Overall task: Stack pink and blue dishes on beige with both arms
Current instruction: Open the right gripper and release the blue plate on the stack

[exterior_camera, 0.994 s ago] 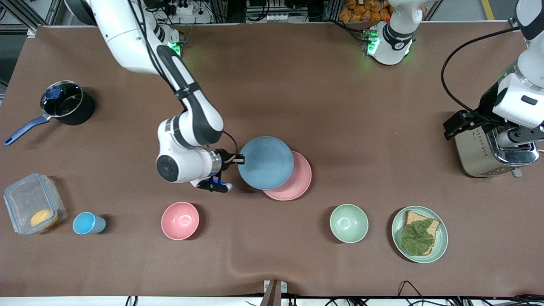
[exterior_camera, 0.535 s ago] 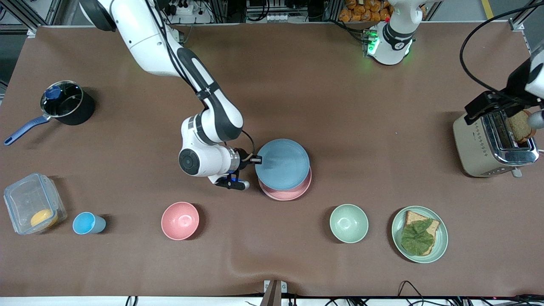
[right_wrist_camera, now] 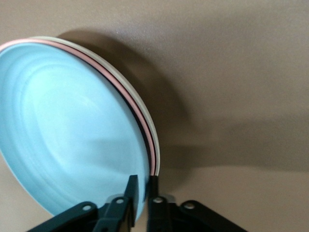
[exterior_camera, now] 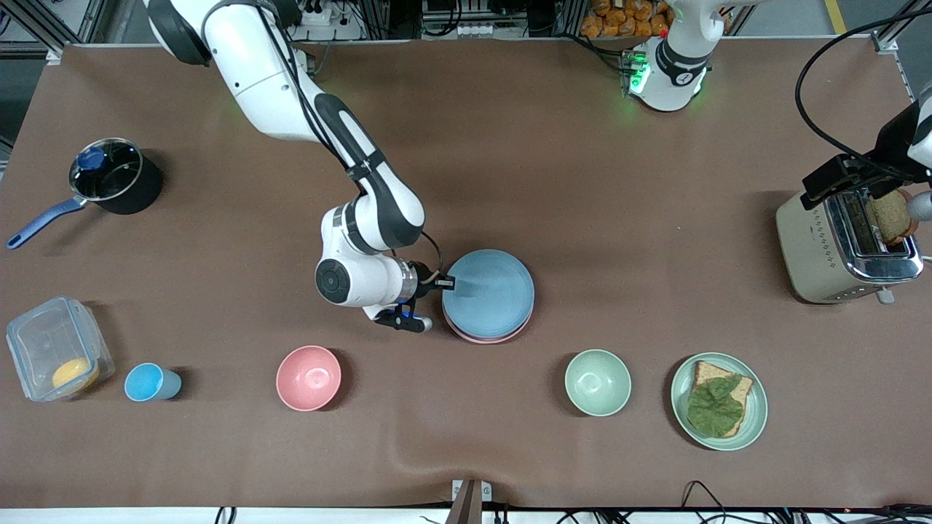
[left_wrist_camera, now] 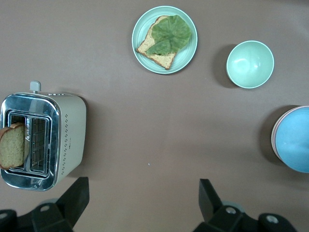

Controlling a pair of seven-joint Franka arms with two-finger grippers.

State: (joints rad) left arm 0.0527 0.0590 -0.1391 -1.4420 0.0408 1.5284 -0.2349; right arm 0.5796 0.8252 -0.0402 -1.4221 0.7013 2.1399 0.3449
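The light blue plate lies on the pink plate, almost centred, so only a thin pink crescent shows. In the right wrist view the blue plate tops a pink rim and a cream-beige rim beneath it. My right gripper sits at the stack's edge toward the right arm's end. Its fingers are just starting to open around the blue plate's rim, one above and one below. My left gripper hangs open and empty high over bare table beside the toaster.
Nearer the camera stand a pink bowl, a green bowl and a green plate with bread and lettuce. A toaster holding a bread slice stands at the left arm's end. A blue cup, a plastic box and a pot are at the right arm's end.
My right gripper carried the blue plate toward the left arm's end and brought it down over the pink plate. The left arm rose away from the toaster, where a bread slice now shows.
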